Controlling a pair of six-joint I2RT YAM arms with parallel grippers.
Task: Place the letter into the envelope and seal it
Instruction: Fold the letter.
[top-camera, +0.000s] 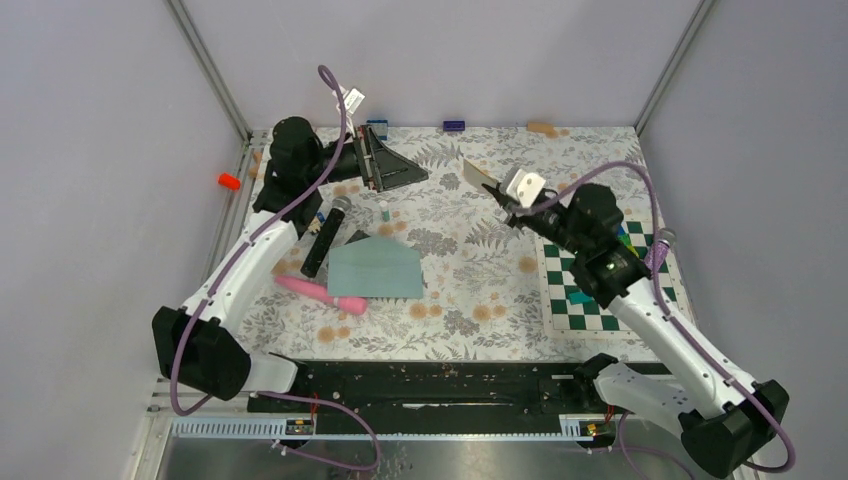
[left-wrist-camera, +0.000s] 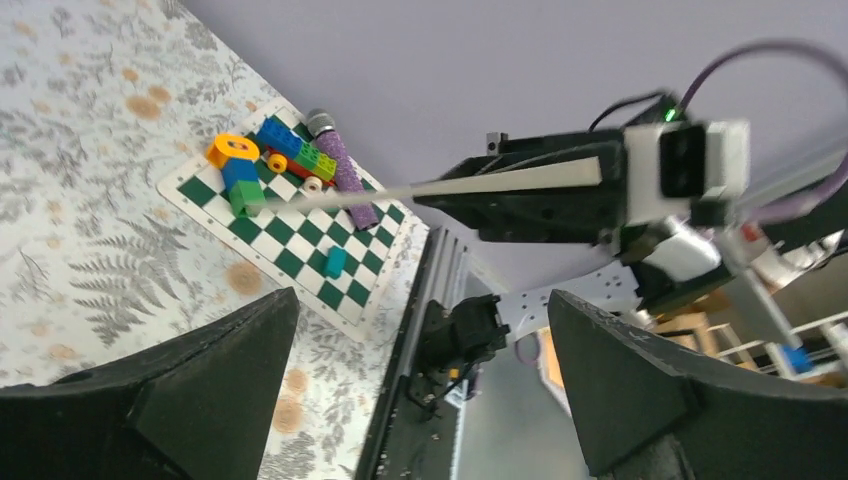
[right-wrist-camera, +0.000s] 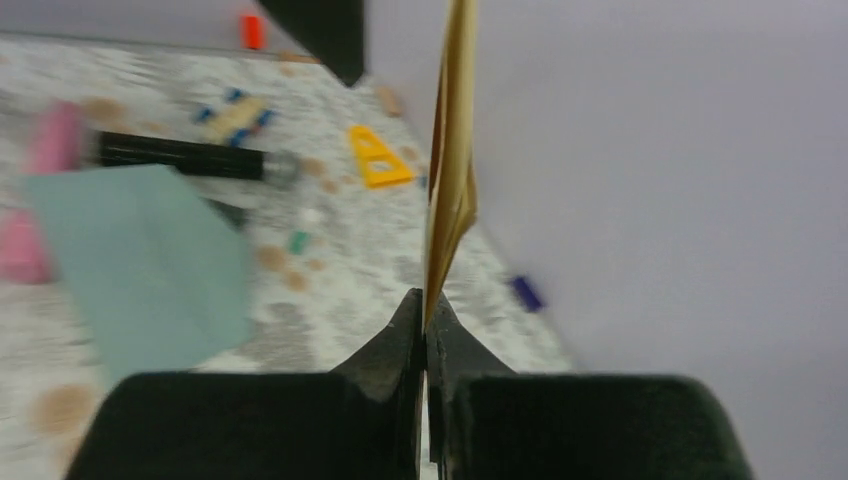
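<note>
my right gripper (right-wrist-camera: 425, 305) pinches the tan letter (right-wrist-camera: 452, 150) tight; my left gripper (left-wrist-camera: 420, 300) stands wide open, holding nothing.

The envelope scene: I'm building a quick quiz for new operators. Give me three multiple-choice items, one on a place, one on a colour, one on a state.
1. Where is the envelope?
A. in the left gripper
B. in the right gripper
C. flat on the table, beside a pink object

2. What colour is the letter?
A. pale tan
B. bright red
C. black

3. How is the left gripper?
A. shut on the envelope
B. open and empty
C. shut on the letter

Answers: C, it lies on the floral tabletop in the top view; A, the thin sheet looks tan in the right wrist view; B, its fingers stand wide apart, nothing between them.
</note>
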